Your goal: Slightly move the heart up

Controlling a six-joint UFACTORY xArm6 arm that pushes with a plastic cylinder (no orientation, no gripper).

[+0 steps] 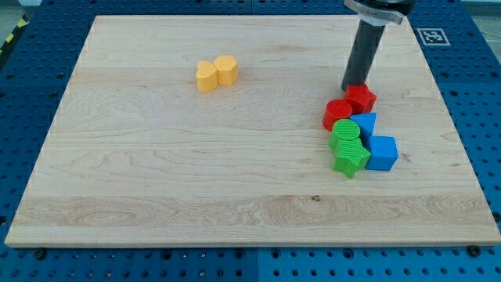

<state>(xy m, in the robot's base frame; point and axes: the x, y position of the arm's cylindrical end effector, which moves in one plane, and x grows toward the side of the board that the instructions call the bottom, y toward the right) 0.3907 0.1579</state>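
Note:
The yellow heart (pixel 206 77) lies in the board's upper left part, touching a yellow hexagon (pixel 227 70) on its right. My tip (pixel 351 88) is far to the heart's right, at the upper left edge of a red star (pixel 362 98). The dark rod rises from there to the view's top.
Below the red star a tight cluster holds a red round block (pixel 337 114), a green round block (pixel 345 135), a green star (pixel 351 160), a blue block (pixel 366 123) and a blue cube (pixel 382 153). The wooden board (pixel 156 180) lies on a blue perforated table.

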